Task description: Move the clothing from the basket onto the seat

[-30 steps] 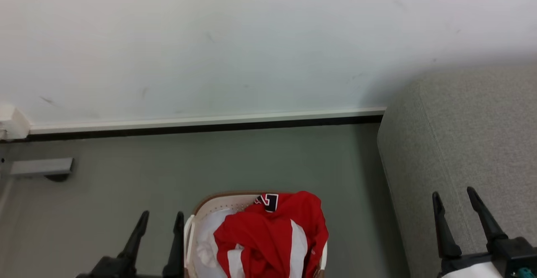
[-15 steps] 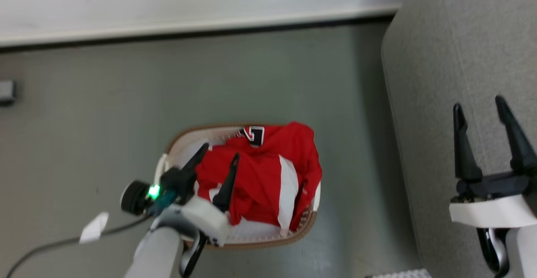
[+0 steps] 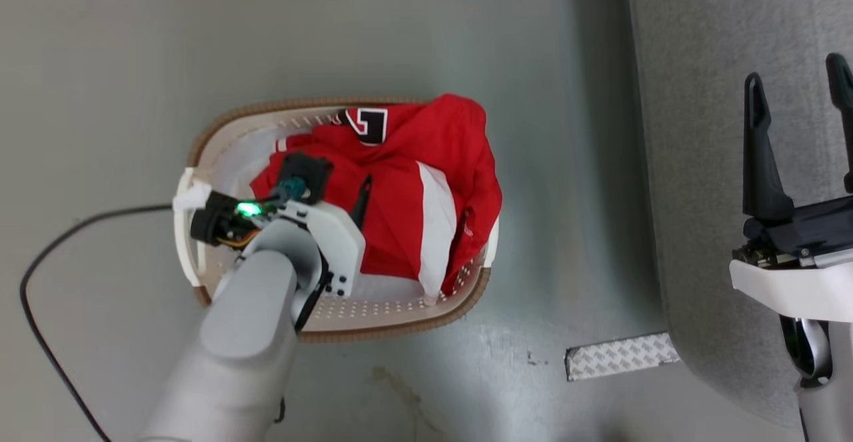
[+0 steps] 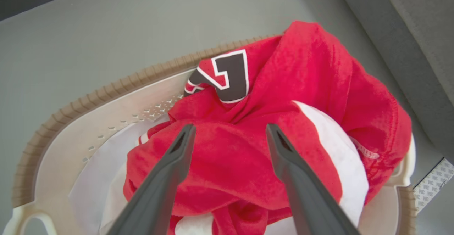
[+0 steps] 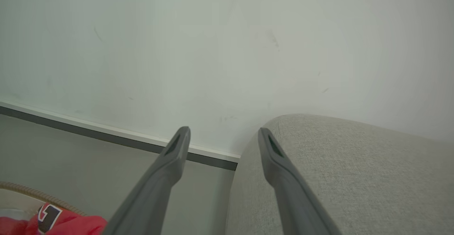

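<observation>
The left arm has reached further over the basket (image 3: 226, 119), and the head camera has tipped down. At left, a black cable (image 3: 40, 262) trails across the smooth grey floor (image 3: 120, 49). The left gripper (image 4: 228, 132), fingers spread, sits over the red clothing (image 3: 413, 162) heaped in the basket. A patterned strip (image 3: 620, 355) lies beside the grey sofa (image 3: 700, 162), where the right gripper (image 3: 796, 69) hangs with fingers apart, empty.

Grey floor (image 3: 400, 29) bears basket (image 3: 386, 327), seat (image 3: 700, 162), patterned strip (image 3: 620, 355).

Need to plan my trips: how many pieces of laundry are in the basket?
2: the red striped jersey heaped on top, and a white sheet under it, showing at the left of the basket. More may lie hidden beneath.
</observation>
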